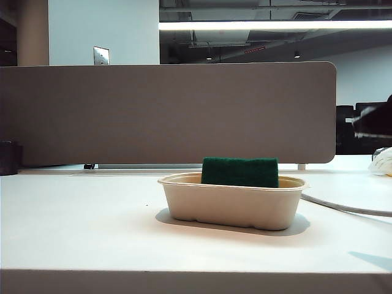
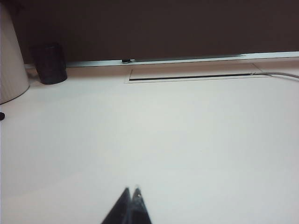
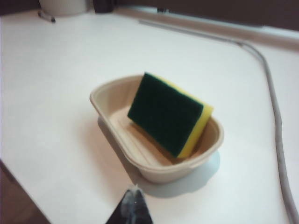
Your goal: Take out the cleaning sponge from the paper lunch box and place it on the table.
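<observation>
The beige paper lunch box (image 1: 233, 205) (image 3: 117, 133) stands on the white table (image 1: 79, 226) right of the middle. The cleaning sponge (image 1: 240, 172) (image 3: 166, 114) leans tilted inside it, dark green face up, yellow foam showing along one edge. In the right wrist view my right gripper (image 3: 134, 190) is shut and empty, its tips just short of the box's near wall, above the table. In the left wrist view my left gripper (image 2: 131, 191) is shut with nothing in it, over bare table, the box out of its view. Only my right gripper shows in the exterior view.
A grey cable (image 1: 343, 207) (image 3: 275, 121) runs along the table right of the box. A grey-brown partition (image 1: 165, 113) lines the back edge. A dark cup (image 2: 49, 63) and a white round object (image 2: 9, 70) stand at the back left. A white bundle (image 1: 383, 162) lies far right.
</observation>
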